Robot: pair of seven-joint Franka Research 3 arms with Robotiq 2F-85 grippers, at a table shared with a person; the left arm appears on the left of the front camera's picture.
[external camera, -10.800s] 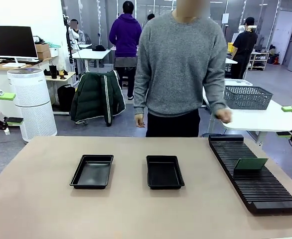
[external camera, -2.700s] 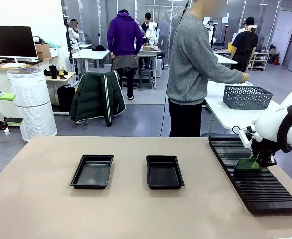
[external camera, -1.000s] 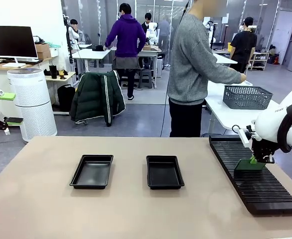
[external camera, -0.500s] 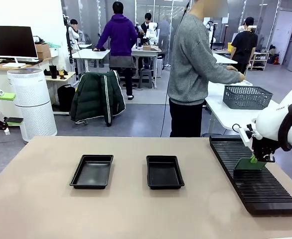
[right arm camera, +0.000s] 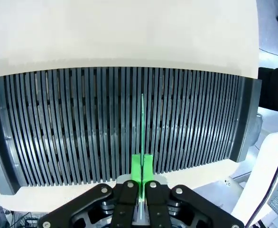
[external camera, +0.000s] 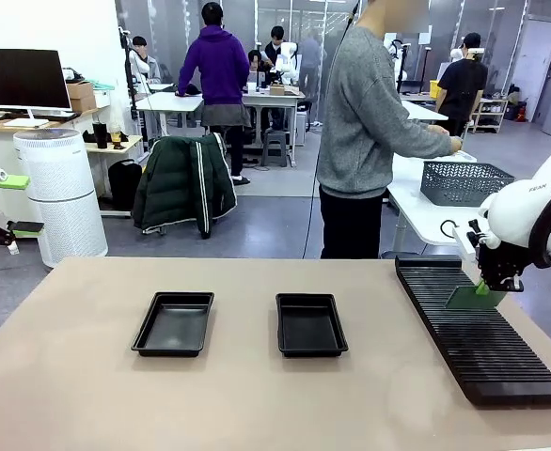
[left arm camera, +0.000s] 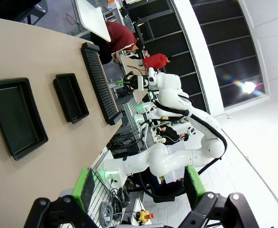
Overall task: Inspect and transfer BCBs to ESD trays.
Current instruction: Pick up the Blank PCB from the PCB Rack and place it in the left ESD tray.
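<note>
in the front view the right tool sits at the right edge of the frame, over the far half of the long black slotted rack. its jaws are closed narrow on the upper edge of one bcb. the bcb stands on edge, leaning slightly, with its green face toward the camera. we cannot tell whether its lower edge rests in a slot or hangs just above the ribs. in the right wrist view the board appears edge-on as a thin green line running up from between the green pads at bottom centre, in line with the rack slots. the left tool shows at the bottom of the left wrist view with its jaws spread wide, well apart from the counter. on the counter, one esd tray lies flat at centre left of the front view and a second esd tray at centre, side by side but apart, each showing a bare black floor. a person in a grey sweater stands beyond the counter's far edge at upper right, turned sideways toward a grey mesh basket on a white side counter.
</note>
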